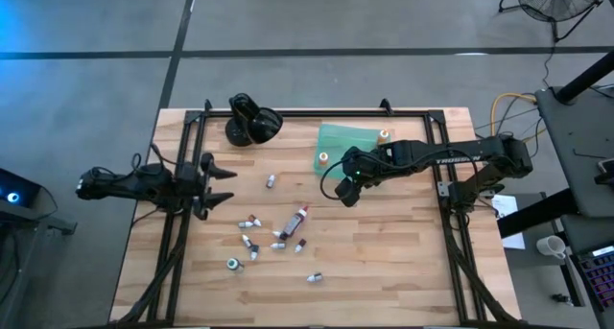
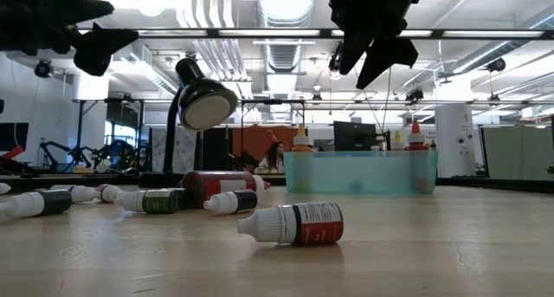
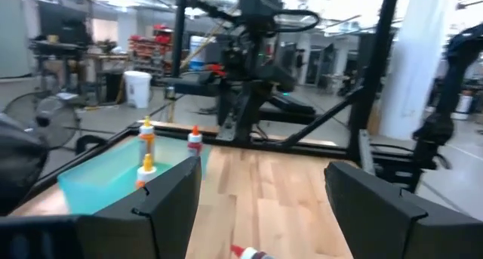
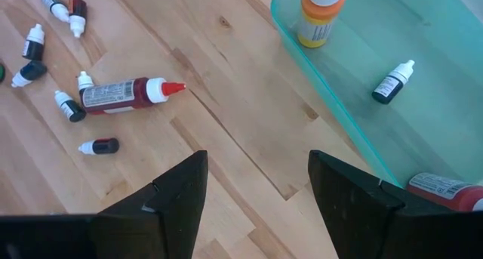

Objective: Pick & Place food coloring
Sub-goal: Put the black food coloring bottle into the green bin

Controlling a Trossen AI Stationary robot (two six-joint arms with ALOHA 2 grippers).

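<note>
Now: four bottles in tray; right end effector open, empty; left end effector open.

Cut off at the frame edge in the right wrist view: a red-bodied bottle standing in the teal tray, only label and shoulder showing. Too small from above to tell cap colours on the scattered food coloring mid-table. Blurred at the tray's near wall in the left wrist view: orange-capped bottles, labels unreadable.
</note>
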